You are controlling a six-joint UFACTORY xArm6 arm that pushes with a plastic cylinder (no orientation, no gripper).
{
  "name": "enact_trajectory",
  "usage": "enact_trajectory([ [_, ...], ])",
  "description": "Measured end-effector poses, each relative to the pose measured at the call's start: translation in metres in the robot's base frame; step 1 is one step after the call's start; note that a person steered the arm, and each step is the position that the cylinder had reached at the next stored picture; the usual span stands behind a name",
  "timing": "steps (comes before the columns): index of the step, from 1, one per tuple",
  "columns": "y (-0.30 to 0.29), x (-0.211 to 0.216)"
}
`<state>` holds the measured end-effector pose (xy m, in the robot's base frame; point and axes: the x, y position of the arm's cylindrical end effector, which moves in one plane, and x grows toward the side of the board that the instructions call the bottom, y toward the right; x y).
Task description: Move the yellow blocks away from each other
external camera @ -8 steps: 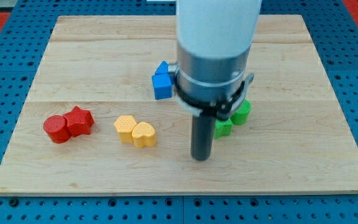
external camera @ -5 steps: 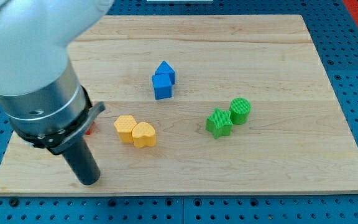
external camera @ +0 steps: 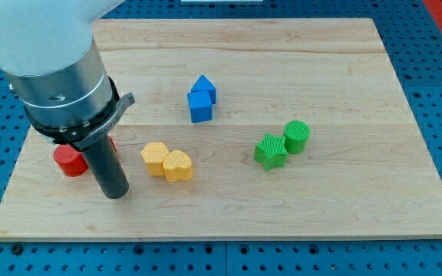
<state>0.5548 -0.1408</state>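
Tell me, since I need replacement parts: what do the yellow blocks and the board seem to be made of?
The yellow hexagon block and the yellow heart block look like matte plastic, finely ribbed, perhaps 3D-printed. The board looks like pale wood, with visible grain and plank seams.

my tip [external camera: 115, 193] | bare board to touching yellow blocks [external camera: 167, 162] | red cylinder [external camera: 69, 161] just left

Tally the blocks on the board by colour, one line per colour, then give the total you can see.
Yellow: 2, a hexagon-like block touching a heart-like block.
Blue: 2, a cube and a pointed block, touching.
Green: 2, a star and a cylinder.
Red: 2, a cylinder and a star mostly hidden by the arm.
Total: 8 visible, one only in part.
My tip is left of the yellows.
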Motion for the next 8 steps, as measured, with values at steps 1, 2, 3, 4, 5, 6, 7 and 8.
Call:
enact_trajectory([
  [1, 0.012, -0.002],
  [2, 0.02, -0.007],
  [3, 0.024, -0.008],
  [4, 0.036, -0.012],
  [5, 0.064, -0.012],
  [6, 0.071, -0.013],
  [7, 0.07, -0.019],
  [8, 0.063, -0.022],
])
